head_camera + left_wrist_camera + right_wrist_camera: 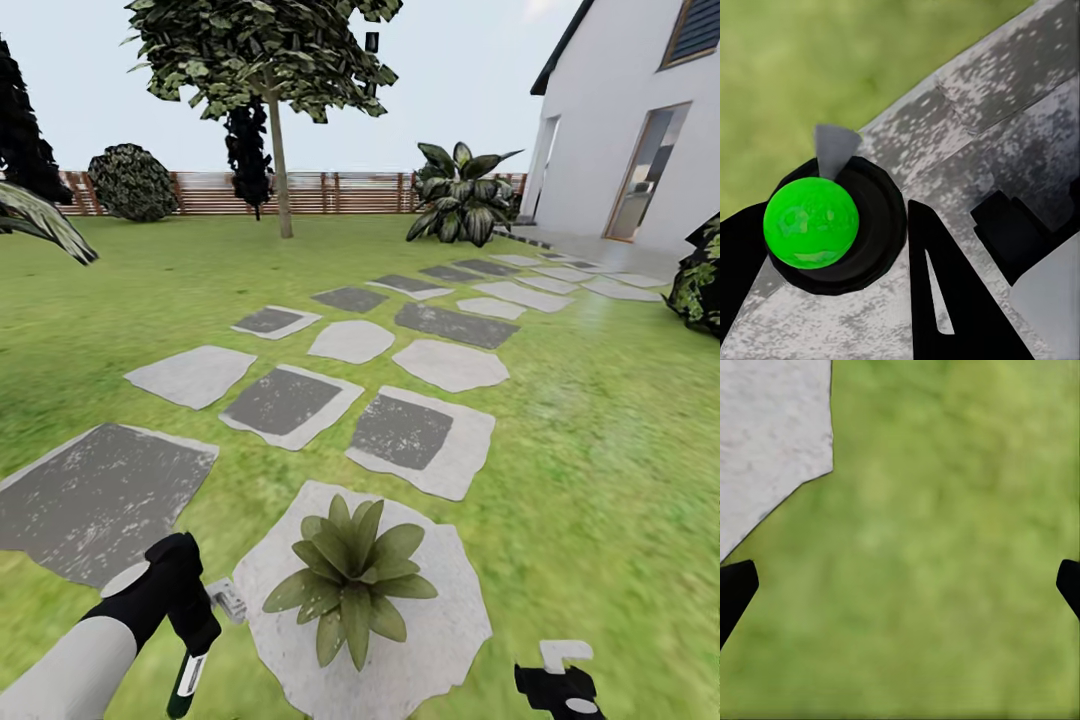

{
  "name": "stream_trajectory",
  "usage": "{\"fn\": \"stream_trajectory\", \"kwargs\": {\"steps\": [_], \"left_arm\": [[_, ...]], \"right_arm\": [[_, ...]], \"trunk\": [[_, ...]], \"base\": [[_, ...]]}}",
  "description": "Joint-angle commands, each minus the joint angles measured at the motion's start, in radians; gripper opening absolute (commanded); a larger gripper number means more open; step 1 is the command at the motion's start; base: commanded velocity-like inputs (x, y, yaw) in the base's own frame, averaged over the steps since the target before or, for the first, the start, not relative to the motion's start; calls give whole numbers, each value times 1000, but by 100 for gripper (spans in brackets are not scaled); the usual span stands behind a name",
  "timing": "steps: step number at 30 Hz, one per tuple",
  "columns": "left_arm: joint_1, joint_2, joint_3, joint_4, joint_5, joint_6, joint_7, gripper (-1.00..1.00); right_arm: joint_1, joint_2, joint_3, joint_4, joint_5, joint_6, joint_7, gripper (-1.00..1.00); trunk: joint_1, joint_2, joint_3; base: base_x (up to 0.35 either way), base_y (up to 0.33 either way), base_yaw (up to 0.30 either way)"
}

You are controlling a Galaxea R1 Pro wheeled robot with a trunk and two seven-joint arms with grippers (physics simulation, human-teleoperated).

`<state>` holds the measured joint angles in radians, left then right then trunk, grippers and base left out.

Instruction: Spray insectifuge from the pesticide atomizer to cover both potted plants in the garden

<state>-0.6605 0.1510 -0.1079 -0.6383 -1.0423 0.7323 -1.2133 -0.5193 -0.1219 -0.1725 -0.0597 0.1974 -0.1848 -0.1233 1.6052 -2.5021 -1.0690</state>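
One potted plant (350, 578), a low rosette of pointed green leaves, sits on a pale stone slab (440, 640) just ahead of me in the garden lawn (600, 450). My left gripper (188, 622) is to the left of it, shut on the pesticide atomizer (186, 676). The dark bottle hangs down and its whitish spray head (228, 598) points toward the plant. In the left wrist view the atomizer (811, 222) shows end-on as a green round top in a black ring between the fingers (937, 292). My right gripper (560, 682) hangs open over grass, its fingertips (735, 589) wide apart.
Grey and pale stepping stones (290, 400) lead away to a white house (640, 120) at the right. A tree (275, 130), dark bushes (130, 182) and a large leafy plant (462, 195) stand before the brown slat fence (330, 192). Grass lies on both sides.
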Motion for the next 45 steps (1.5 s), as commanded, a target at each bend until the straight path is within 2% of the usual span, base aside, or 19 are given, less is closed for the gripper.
{"fn": "stream_trajectory", "kwargs": {"steps": [1,6,8,15,19,22,26,35,40,45], "left_arm": [[-1,0,-4,-26,-3,8,-7,-100],[0,-1,-4,-62,-3,11,-8,-100],[0,-1,-3,-64,-2,21,-9,-100],[-2,-1,-2,-67,8,49,-9,-100],[-2,0,1,-96,6,54,-8,-100],[-2,2,-3,-176,-3,101,-7,-100],[8,10,-3,-210,-3,112,-7,-100],[16,4,-8,-200,3,114,-11,-100],[16,3,-7,-199,4,114,-11,-100],[16,3,-8,-199,3,112,-55,-100]], "right_arm": [[-1,-3,-8,0,11,-31,-2,100],[1,-10,-6,11,15,-232,-1,100],[11,-11,-6,11,16,-247,0,100],[19,-9,-5,11,16,-252,-2,100],[19,-5,-5,11,16,-252,-4,100],[19,-4,-5,12,16,-252,-4,100],[19,-4,-5,12,16,-252,-3,100],[19,0,-5,11,14,-252,-4,100],[19,1,-5,11,13,-252,-4,100],[19,1,-5,11,13,-252,-4,100]], "trunk": [[0,-1,-5],[1,-1,-9],[1,-1,-9],[1,-1,-9],[1,-1,-9],[1,-1,-9],[1,-1,-9],[1,-1,-9],[1,-1,-9],[1,-1,-11]], "base": [[0,0,0],[0,0,0],[0,0,0],[1,-36,0],[36,-149,0],[4,-17,0],[1,-2,0],[0,-162,6],[-136,-240,202],[-268,-174,269]]}}
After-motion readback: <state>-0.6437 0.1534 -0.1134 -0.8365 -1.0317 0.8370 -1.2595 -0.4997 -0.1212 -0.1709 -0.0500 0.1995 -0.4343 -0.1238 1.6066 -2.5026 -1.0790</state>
